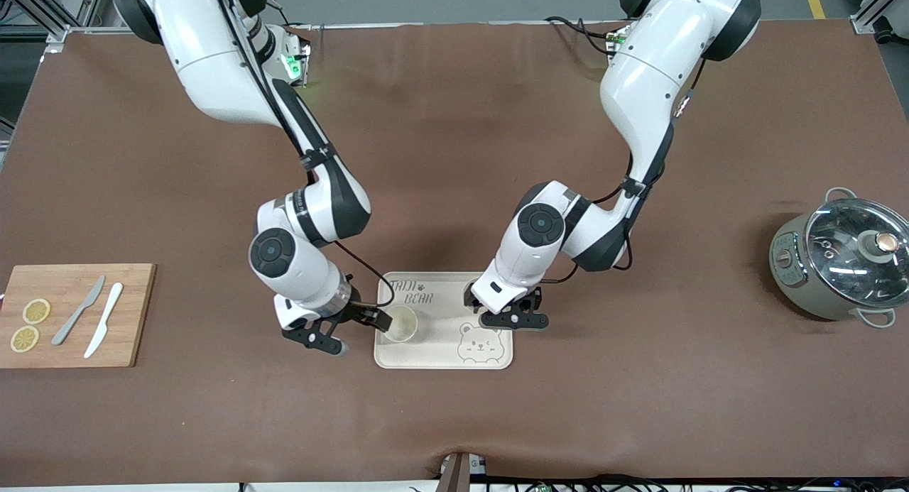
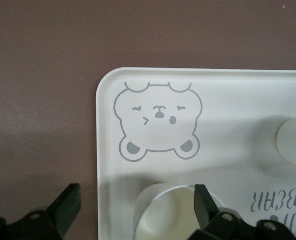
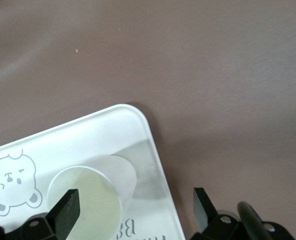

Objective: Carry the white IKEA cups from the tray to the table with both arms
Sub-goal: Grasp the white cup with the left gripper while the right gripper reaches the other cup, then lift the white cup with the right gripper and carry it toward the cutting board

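A bear-print tray (image 1: 444, 353) lies mid-table. One white cup (image 1: 401, 324) stands on it at the edge toward the right arm's end. My right gripper (image 1: 358, 334) is open low beside that cup, straddling the tray edge. In the right wrist view my right gripper (image 3: 135, 205) has one finger (image 3: 67, 207) at the cup's (image 3: 90, 197) rim and the other over the table. My left gripper (image 1: 513, 321) is open over the tray's other edge and hides the second cup in the front view. In the left wrist view that cup (image 2: 168, 212) stands between my left gripper's (image 2: 135, 205) fingers, close to one finger (image 2: 203, 202).
A wooden cutting board (image 1: 135, 286) with two lemon slices (image 1: 30, 325) and two knives (image 1: 92, 318) lies at the right arm's end. A grey pot (image 1: 838, 261) with a glass lid stands at the left arm's end. The first cup also shows in the left wrist view (image 2: 294, 142).
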`<state>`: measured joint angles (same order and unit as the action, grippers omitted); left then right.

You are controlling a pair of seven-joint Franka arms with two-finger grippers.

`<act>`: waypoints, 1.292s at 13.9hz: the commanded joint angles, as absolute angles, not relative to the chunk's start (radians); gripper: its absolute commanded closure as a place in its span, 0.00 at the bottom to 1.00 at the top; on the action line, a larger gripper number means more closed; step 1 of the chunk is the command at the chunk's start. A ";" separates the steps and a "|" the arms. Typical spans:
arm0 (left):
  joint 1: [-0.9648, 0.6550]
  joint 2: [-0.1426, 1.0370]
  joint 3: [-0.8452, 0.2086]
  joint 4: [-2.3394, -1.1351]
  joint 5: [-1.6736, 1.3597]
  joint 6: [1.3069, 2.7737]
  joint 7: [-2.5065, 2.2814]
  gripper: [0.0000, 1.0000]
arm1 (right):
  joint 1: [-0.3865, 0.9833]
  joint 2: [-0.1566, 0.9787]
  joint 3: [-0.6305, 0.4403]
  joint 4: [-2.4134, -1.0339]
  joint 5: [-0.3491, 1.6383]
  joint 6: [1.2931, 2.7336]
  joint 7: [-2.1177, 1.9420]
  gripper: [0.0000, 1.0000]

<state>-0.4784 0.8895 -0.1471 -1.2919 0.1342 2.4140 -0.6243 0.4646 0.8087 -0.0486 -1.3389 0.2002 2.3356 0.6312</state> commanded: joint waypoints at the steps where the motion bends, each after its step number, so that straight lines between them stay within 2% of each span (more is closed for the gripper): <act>1: -0.491 0.888 -0.137 -1.278 0.133 2.418 -0.623 0.00 | 0.489 0.874 -0.064 -1.262 0.189 2.324 0.649 0.00; 3: -0.491 0.885 -0.137 -1.278 0.135 2.418 -0.621 0.00 | 0.491 0.884 -0.063 -1.262 0.118 2.326 0.647 0.00; 4: -0.489 0.885 -0.137 -1.281 0.135 2.418 -0.618 0.00 | 0.491 0.884 -0.063 -1.262 0.100 2.324 0.643 0.07; 6: -0.489 0.879 -0.137 -1.287 0.135 2.416 -0.618 0.00 | 0.494 0.884 -0.063 -1.262 0.084 2.321 0.638 0.34; 8: -0.489 0.862 -0.141 -1.304 0.135 2.404 -0.621 0.00 | 0.494 0.885 -0.061 -1.262 0.086 2.319 0.644 0.47; 9: -0.485 0.850 -0.144 -1.316 0.135 2.399 -0.618 0.00 | 0.495 0.885 -0.061 -1.262 0.084 2.319 0.644 0.63; 12: -0.472 0.815 -0.152 -1.321 0.126 2.330 -0.609 0.00 | 0.503 0.884 -0.061 -1.261 0.084 2.321 0.647 1.00; 18: -0.468 0.790 -0.152 -1.353 0.123 2.292 -0.566 0.00 | 0.483 0.874 -0.066 -1.229 0.083 2.287 0.666 1.00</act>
<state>-0.4726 0.8269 -0.1500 -1.2994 0.1342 2.2996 -0.5935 0.4967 0.8697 -0.0614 -1.2669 0.0969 2.3218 0.6539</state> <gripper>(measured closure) 0.000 0.969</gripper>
